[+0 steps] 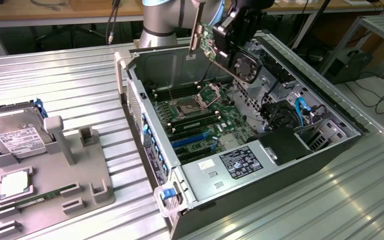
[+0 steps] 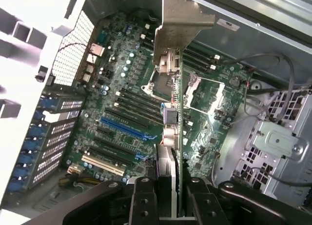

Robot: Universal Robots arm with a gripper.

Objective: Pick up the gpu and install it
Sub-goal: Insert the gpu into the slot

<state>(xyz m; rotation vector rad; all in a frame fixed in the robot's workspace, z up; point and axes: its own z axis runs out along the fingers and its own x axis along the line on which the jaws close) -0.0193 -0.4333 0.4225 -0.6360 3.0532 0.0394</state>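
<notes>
Exterior view, starting from its left: a silver boxy hard drive with a white label [image 1: 10, 132] sits in a grey plastic holder [image 1: 78, 170] on the ribbed metal bench [image 1: 65, 75], well away from the claw and lower than it. Next comes the open grey metal computer case [image 1: 245, 170], its green motherboard [image 1: 199, 117] facing up, below the claw. Above the case's far end the black claw [image 1: 234, 31] hangs in the air, closed tight on the gpu [image 1: 209, 44], a thin green expansion card with a silvery bracket and a round black fan. The card is clear of the board and tilted, with its bracket end toward the exterior view's left. In the wrist view the claw's two fingers [image 2: 141, 203] pinch the card edge-on, and a long blue slot [image 2: 122, 130] lies on the board beneath, off to one side of the card.
</notes>
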